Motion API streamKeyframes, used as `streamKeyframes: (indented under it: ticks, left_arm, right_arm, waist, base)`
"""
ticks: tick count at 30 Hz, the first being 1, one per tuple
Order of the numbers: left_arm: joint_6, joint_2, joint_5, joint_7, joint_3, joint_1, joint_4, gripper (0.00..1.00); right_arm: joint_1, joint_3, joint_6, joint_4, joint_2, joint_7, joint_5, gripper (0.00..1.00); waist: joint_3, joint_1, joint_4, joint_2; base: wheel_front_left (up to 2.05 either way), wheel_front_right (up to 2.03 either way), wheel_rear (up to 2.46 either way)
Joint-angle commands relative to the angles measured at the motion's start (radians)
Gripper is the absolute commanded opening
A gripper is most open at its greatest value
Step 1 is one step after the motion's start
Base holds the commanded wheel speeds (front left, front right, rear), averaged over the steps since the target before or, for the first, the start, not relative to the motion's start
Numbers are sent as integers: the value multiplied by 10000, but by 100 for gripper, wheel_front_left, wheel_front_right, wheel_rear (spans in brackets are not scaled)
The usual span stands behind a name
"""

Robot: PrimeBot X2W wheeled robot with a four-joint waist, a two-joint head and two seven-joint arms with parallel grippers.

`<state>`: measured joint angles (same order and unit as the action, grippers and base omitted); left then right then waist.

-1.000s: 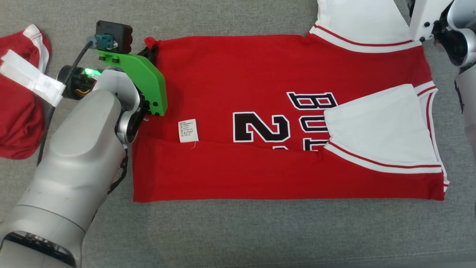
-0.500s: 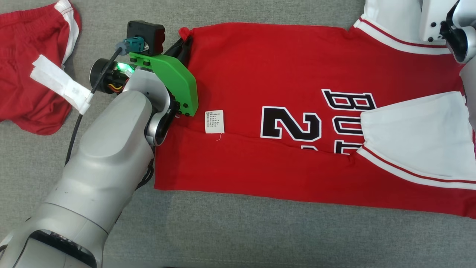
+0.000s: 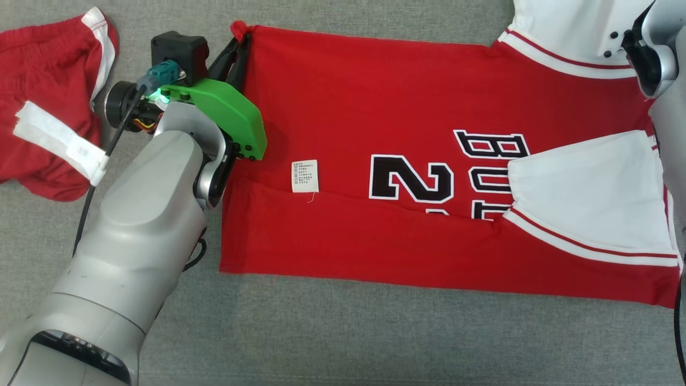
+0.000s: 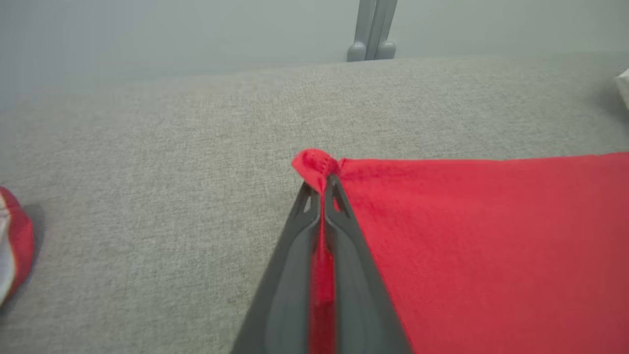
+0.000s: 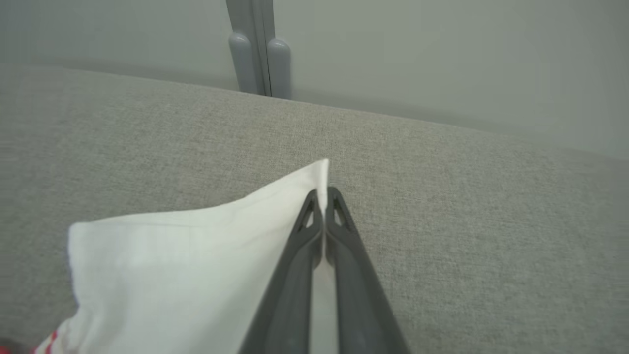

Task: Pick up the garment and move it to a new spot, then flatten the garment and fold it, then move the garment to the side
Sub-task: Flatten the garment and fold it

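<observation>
Jersey [image 3: 375,107], red with white sleeves, lies flat on the grey worktop [image 3: 375,332], long axis left-right, hem at left, shoulders at right. The near long edge is already folded up toward the middle, and the near sleeve [image 3: 584,187] is folded in over the print. Left claw [image 3: 238,45] is clenched on the far-left hem corner, red cloth bunched between and past the tips [image 4: 323,184]. Right claw [image 5: 323,194] is clenched on a corner of the far sleeve [image 3: 557,32] at far right, white cloth caught between the fingers. So both claws hold the far edge, one at each end of the long axis, and the whole body lies on the near side of them. Likely next move is to pull that edge near, across the long axis, both arms moving together. The left arm [image 3: 139,241] is nearer the hem, the right arm [image 3: 654,53] nearer the sleeves. Writing: a black-and-white "2", its neighbour hidden under the fold; "BU" plus a third letter cut off by the near sleeve. White care label [image 3: 305,176] sits by the fold line, print too small to read. A second red garment [image 3: 48,80] lies at far left, apart from the jersey.
</observation>
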<state>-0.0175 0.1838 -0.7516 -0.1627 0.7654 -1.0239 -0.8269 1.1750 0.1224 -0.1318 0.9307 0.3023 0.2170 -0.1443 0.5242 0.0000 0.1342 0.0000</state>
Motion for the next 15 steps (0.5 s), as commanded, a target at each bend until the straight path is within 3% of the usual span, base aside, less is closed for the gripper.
streamKeyframes:
  ticks: [1, 8, 15]
  left_arm:
    - [24, 84, 35, -184, -38, 5, -40, 0]
    - [260, 285, 25, -537, 76, 644, -203, 0]
    - [251, 642, 12, -887, 8, 1799, 198, 0]
  right_arm:
    - [-177, 72, 22, -129, 60, -411, -179, 0]
    - [-1219, 778, 20, -780, 128, -1136, -1614, 0]
    - [-3516, 1819, 20, -2938, 904, -755, -3447, 0]
  waist:
    - [-361, 0, -198, 0]
    - [-1165, 0, -455, 0]
    - [-1940, 0, -661, 0]
  base:
    - [0, 0, 0]
    - [0, 0, 0]
    - [0, 0, 0]
